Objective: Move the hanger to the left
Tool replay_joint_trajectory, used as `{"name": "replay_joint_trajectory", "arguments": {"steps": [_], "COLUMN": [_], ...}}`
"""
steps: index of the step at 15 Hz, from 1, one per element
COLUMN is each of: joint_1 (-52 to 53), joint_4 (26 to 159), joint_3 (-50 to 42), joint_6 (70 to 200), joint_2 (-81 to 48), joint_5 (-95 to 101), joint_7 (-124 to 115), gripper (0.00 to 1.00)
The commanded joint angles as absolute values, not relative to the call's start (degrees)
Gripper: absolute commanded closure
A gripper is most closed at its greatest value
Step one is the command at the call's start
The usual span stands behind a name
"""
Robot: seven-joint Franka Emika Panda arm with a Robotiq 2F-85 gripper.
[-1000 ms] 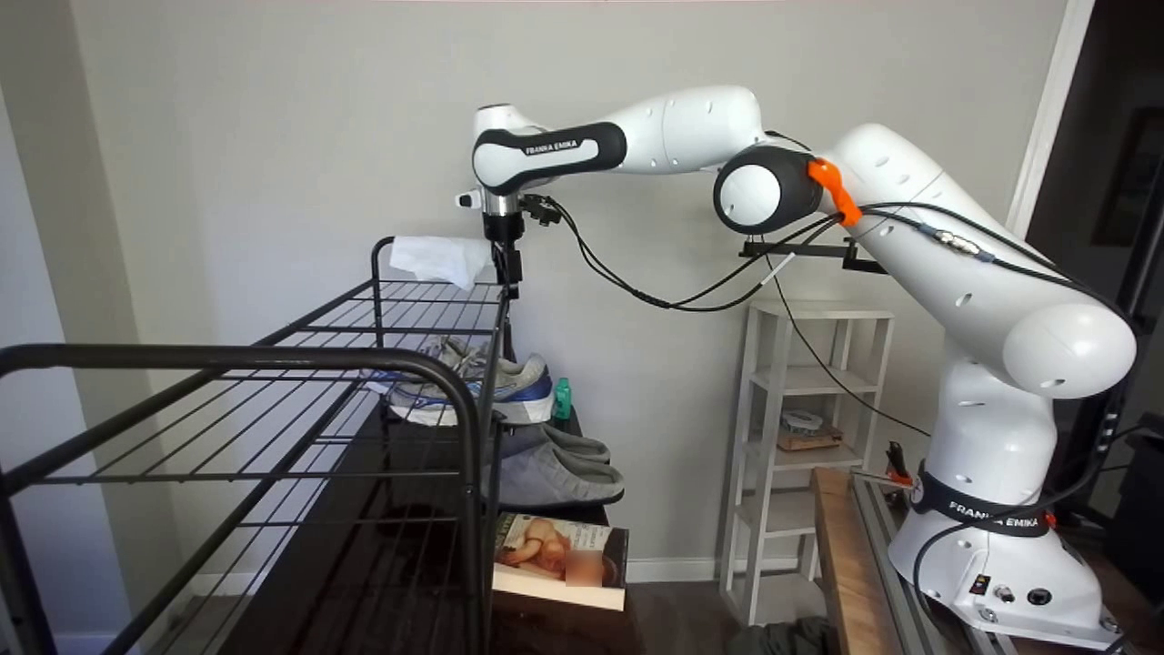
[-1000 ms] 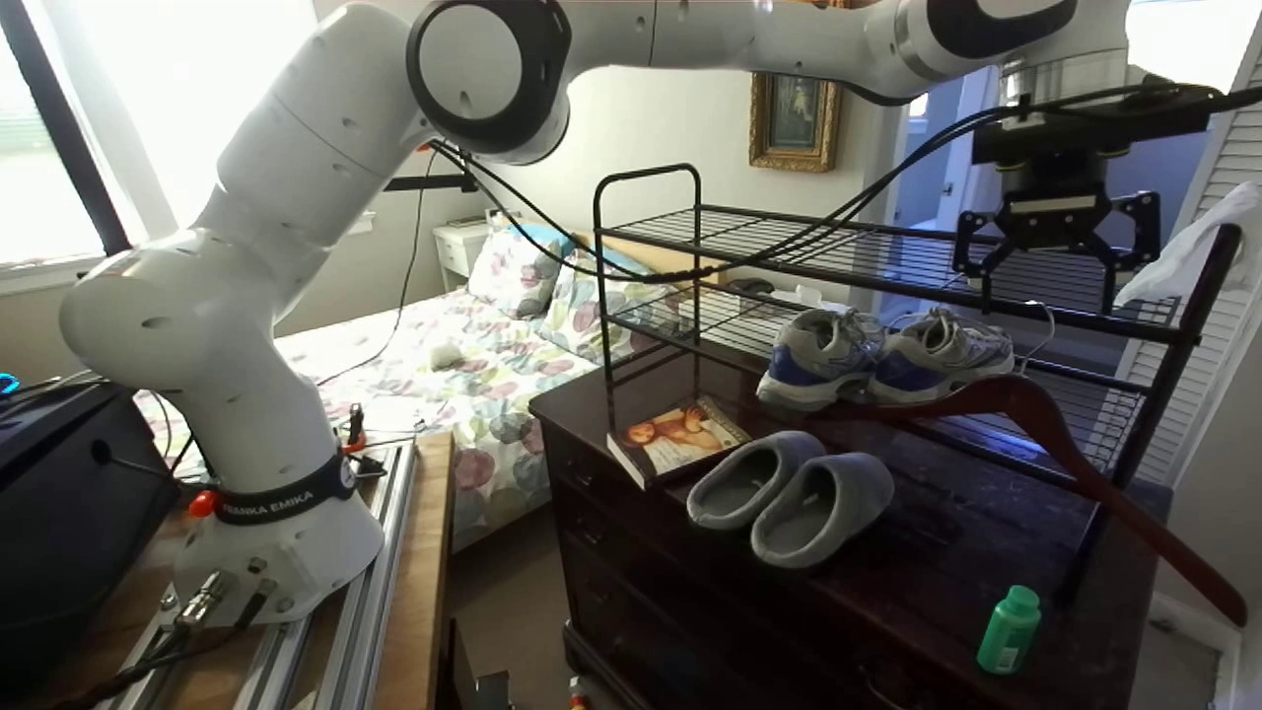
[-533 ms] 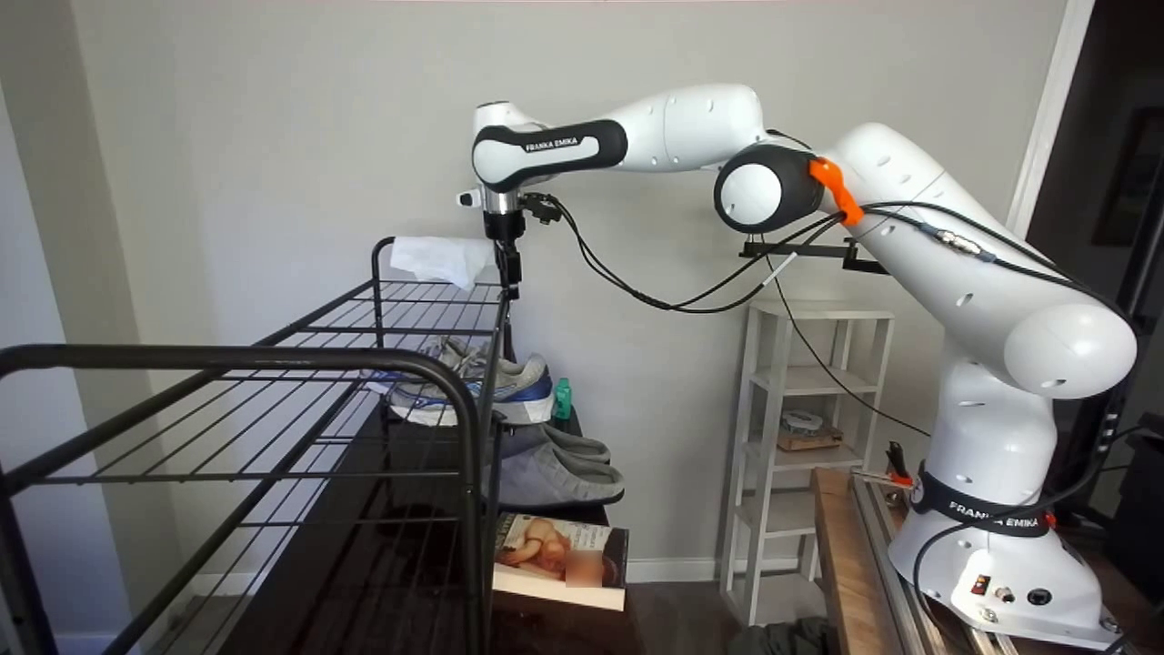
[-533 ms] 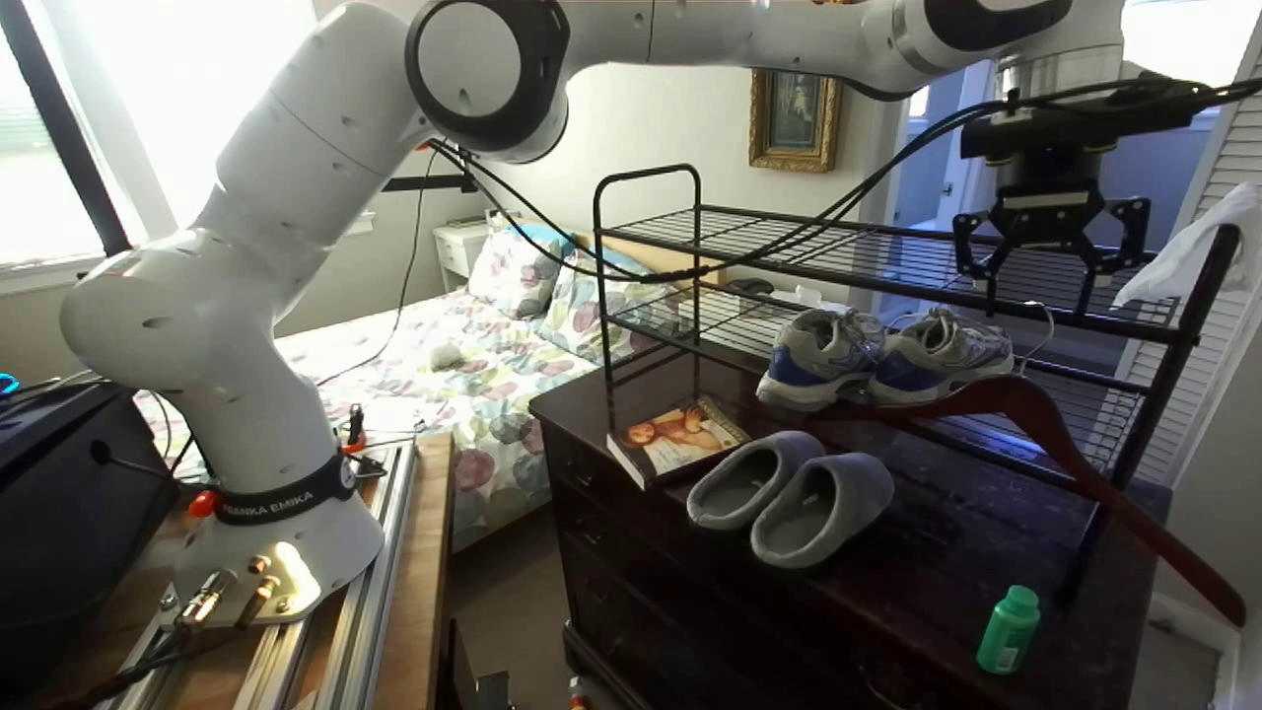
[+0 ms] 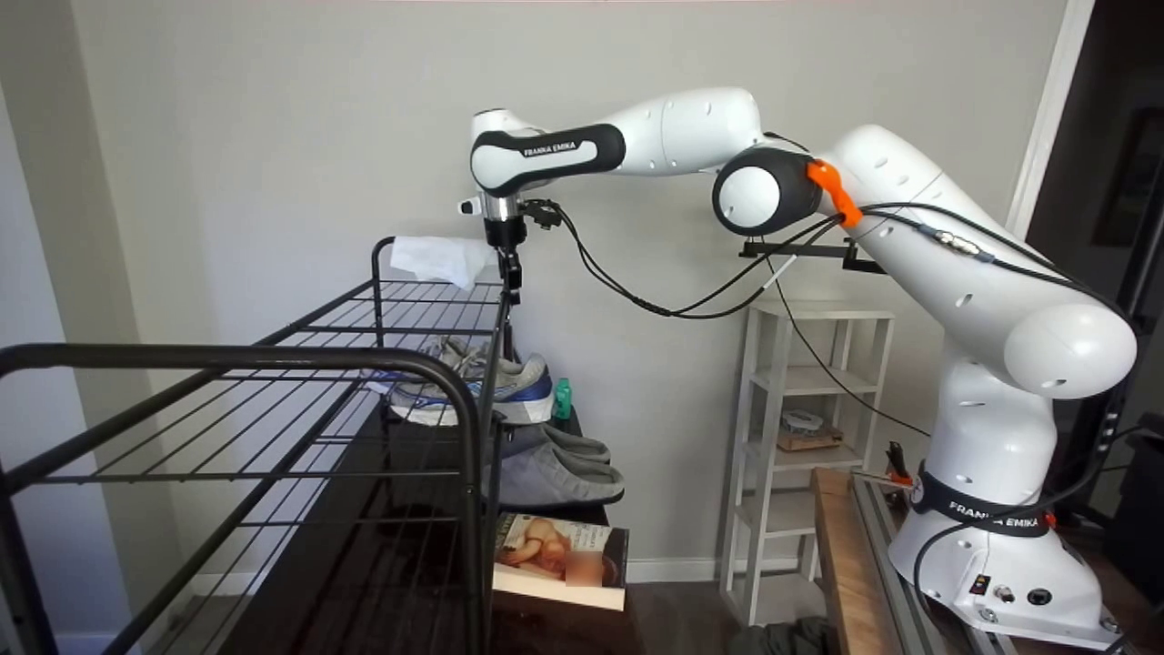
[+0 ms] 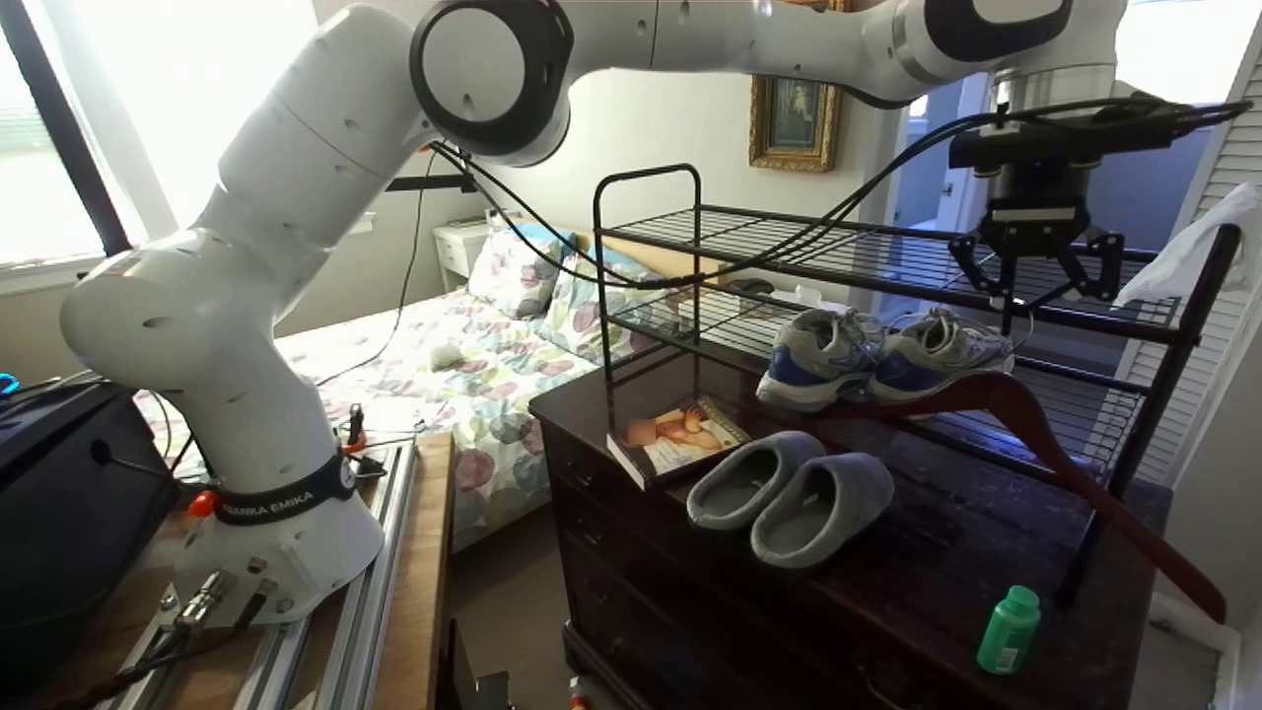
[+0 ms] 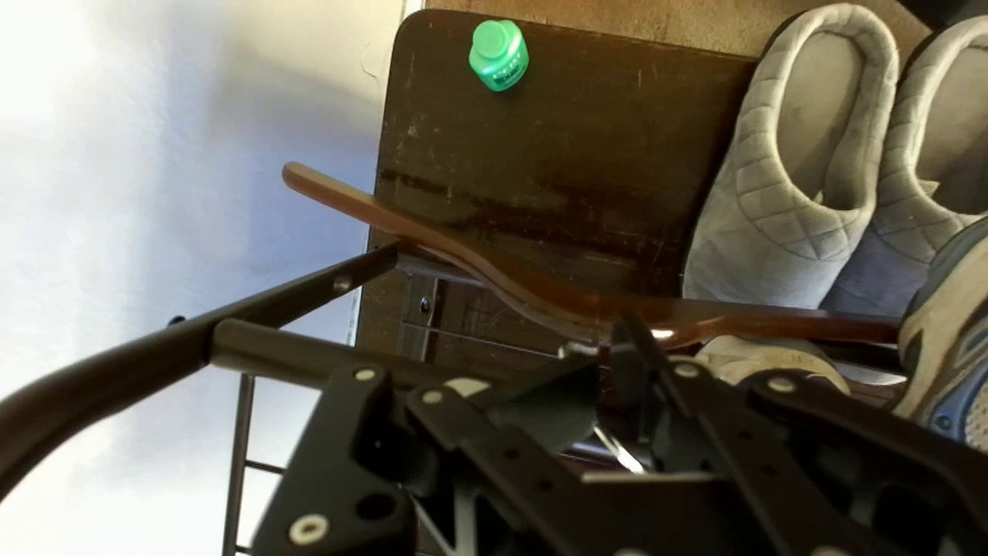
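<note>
hanger (image 6: 1037, 426) hangs tilted at the near right of the rack (image 6: 1205, 286) in an exterior view; claw (image 6: 1010, 316) narrow, seemingly pinching its top. best lift it free first, then ease left, clear of the sneakers (image 6: 823, 355).

In an exterior view, slippers (image 6: 810, 511) lie between book (image 6: 680, 440) and bottle (image 6: 1010, 631), before the hanger (image 6: 1040, 428).

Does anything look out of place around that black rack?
Two things: the brown hanger, whose end pokes past the dresser in the wrist view, and the white cloth slung over the end of the rack. Neither looks neatly stowed.
</note>
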State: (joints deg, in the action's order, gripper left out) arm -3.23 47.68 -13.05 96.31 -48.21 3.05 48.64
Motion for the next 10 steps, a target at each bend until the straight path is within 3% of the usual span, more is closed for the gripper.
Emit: {"name": "replay_joint_trajectory", "arguments": {"steps": [1, 8, 10], "joint_1": [-2.97, -2.77, -3.28], "joint_4": [46.83, 50.75, 50.48], "joint_3": [-12.97, -14.54, -14.34], "joint_6": [95.10, 98.13, 97.48], "joint_2": [-49.17, -45.91, -46.06], "joint_5": [2.75, 2.89, 2.35], "joint_7": [47.06, 40.39, 39.12], "gripper": [0.58, 0.11, 0.07]}}
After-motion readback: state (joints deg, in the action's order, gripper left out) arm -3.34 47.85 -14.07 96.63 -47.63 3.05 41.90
